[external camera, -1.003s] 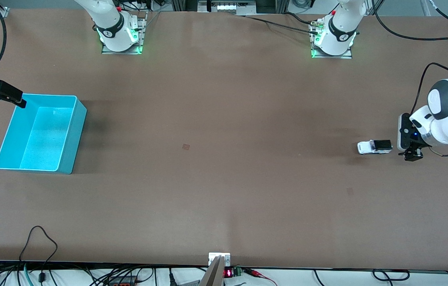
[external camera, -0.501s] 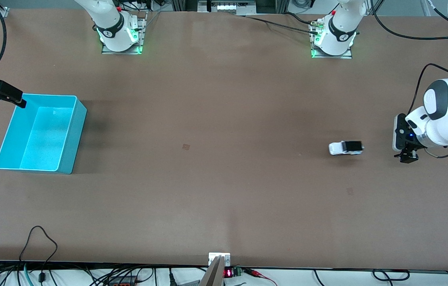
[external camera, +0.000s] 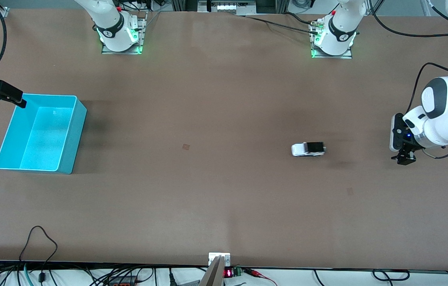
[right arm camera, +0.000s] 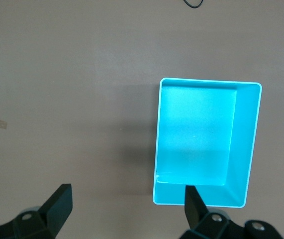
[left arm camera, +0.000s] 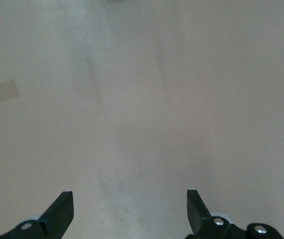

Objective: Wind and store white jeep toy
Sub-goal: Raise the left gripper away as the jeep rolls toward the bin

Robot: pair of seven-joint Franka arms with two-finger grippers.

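While the right claw hangs spread wide over the rim of the turquoise bin at the right arm's end, the jeep sits alone on the brown bench, well apart from the left claw, which hovers with fingers spread, gripping nothing.

A wide, matte brown table carries an open-topped turquoise plastic bin, rectangular and glossy inside, at the right arm's end. A small, pale square patch marks the tabletop toward the left arm's end from the bin, well apart from it.
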